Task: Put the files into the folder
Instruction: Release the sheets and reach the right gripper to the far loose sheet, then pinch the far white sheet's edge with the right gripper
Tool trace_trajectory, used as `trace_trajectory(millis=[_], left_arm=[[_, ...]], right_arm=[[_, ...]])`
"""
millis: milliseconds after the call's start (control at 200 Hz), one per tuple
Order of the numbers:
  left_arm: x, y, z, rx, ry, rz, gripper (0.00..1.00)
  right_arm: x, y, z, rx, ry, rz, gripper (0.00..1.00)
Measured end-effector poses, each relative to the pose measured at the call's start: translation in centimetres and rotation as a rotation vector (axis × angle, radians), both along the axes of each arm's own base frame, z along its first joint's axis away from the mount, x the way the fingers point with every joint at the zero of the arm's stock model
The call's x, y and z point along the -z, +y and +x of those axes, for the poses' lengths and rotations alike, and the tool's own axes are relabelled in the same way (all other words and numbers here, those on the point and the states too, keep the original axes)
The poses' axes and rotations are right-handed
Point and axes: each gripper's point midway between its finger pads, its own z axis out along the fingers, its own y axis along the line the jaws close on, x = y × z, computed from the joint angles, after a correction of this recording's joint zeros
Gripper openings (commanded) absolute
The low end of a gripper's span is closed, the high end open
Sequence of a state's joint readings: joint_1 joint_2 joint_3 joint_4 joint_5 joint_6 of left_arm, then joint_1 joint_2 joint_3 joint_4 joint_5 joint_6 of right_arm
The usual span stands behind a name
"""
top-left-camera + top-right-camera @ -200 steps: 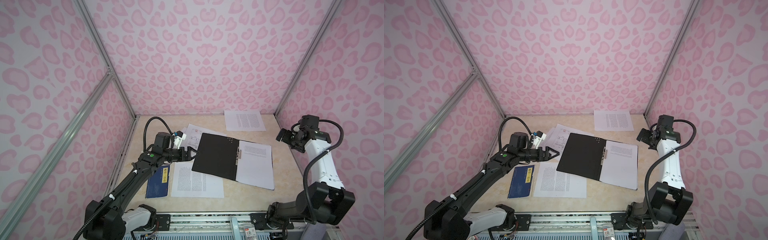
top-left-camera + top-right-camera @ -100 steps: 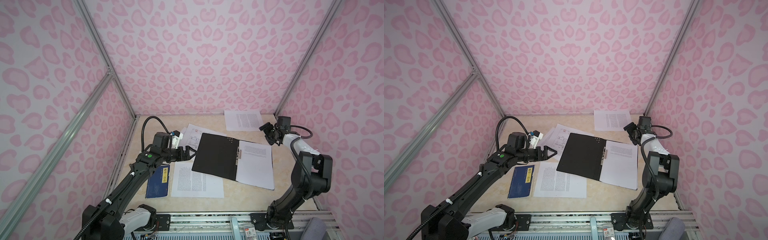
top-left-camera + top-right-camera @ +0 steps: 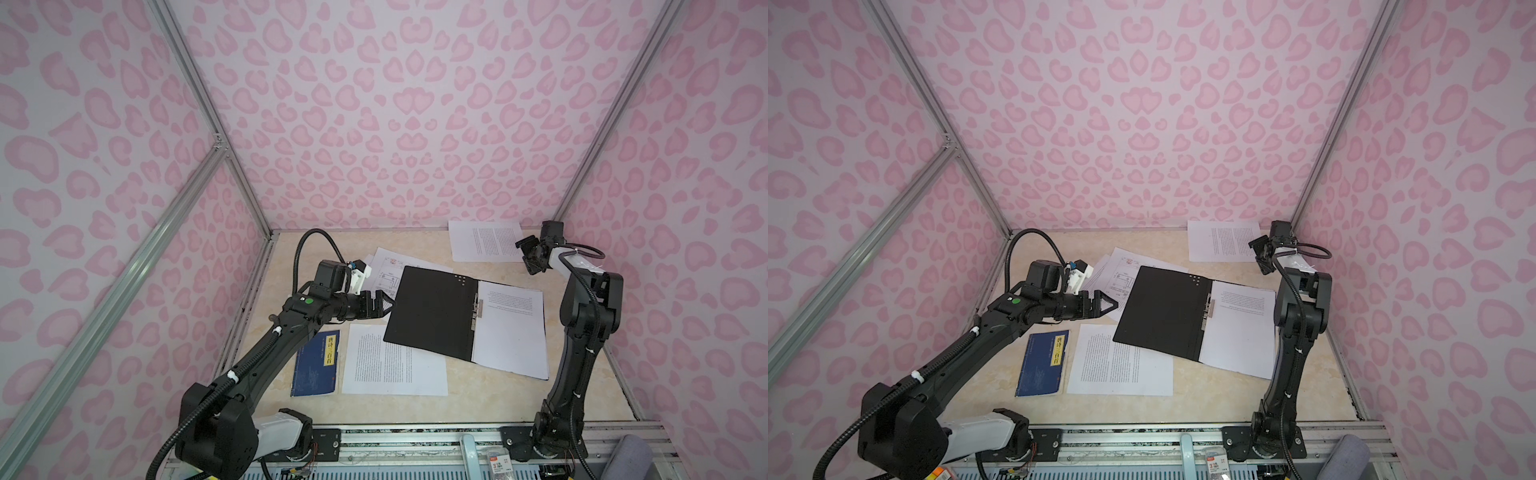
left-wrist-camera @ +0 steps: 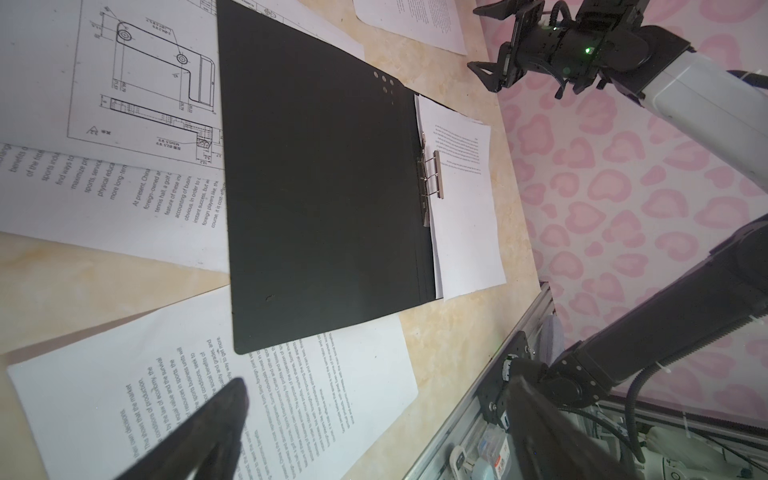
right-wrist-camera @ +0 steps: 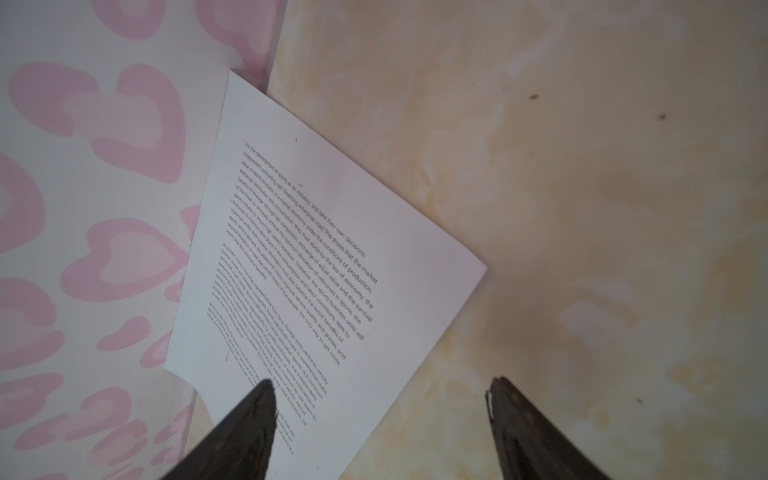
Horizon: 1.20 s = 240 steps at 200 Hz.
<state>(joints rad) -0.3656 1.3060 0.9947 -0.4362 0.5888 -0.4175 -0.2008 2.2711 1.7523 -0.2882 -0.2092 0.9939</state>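
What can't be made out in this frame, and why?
- Sheets under the folder: count hidden in both top views; its black cover lies over them.
- Folder's outer face: unseen; it lies open, inside up.
- Far sheet text: too small in top views, partly blurred in right wrist view.
- Right gripper: contact with that sheet unclear; fingers cut off by frame edge.

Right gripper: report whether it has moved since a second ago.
Yes. The right gripper has swung toward the back sheet, away from the side wall.
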Motion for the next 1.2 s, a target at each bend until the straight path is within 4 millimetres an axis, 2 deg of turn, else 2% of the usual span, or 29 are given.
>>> trace_trajectory(millis=[125,260,385,755,935,1055,1200], left_arm=[[0.7,-0.4,0.7,0.016,0.013,0.008,0.98],[0.9,-0.6,1.2,0.023,0.018,0.013,0.98],[0.8,-0.7,1.7,0.022,0.014,0.011,0.98],[1.3,-0.4,2.5,0.008,0.034,0.013,0.98],[1.4,-0.4,2.6,0.007,0.037,0.009,0.98],[1.4,-0.4,2.7,0.007,0.036,0.006,0.98],[1.3,-0.5,2.7,0.006,0.039,-0.001,0.98]], right_arm=[[1.3,0.0,0.8,0.020,0.011,0.009,0.81],[1.5,0.1,1.9,0.036,-0.007,0.004,0.81],[1.5,1.2,3.1,0.037,-0.037,0.015,0.81],[0.8,7.8,7.5,-0.021,-0.250,0.168,0.83],[0.3,11.2,7.9,-0.035,-0.340,0.268,0.84],[0.0,13.5,7.4,-0.035,-0.378,0.323,0.84],[-1.3,15.7,8.0,-0.056,-0.427,0.365,0.84]])
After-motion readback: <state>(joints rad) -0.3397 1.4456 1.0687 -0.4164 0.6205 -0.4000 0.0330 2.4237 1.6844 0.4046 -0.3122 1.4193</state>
